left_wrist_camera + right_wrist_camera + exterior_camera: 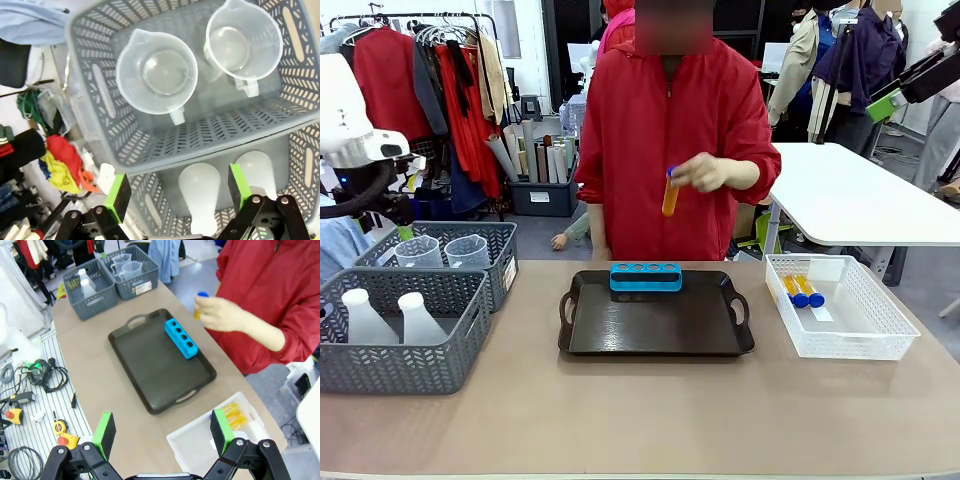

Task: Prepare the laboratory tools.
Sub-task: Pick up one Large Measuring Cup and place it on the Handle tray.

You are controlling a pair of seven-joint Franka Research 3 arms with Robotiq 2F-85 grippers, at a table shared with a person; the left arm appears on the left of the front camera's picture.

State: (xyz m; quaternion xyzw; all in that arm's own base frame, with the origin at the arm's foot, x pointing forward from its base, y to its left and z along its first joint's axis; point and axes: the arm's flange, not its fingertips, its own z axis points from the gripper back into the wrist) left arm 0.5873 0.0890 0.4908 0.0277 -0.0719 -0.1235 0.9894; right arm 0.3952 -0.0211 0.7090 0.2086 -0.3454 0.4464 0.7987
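While the left gripper (178, 192) hangs wide open over a white bottle (200, 185) in the near grey basket (305, 165), two measuring beakers (157, 75) stand upright in the far grey basket (200, 137), apparently stock for picking. Right gripper (162, 431), also wide, hovers high by the white basket (195, 445) of orange tubes (232, 415). Person's hand (708, 172) holds a blue-capped tube (670, 197) over the blue rack (646, 278) on the black tray (650, 330), presumably to slot it.

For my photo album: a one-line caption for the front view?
A person's hand holds up an orange tube behind the blue rack on the dark tray.
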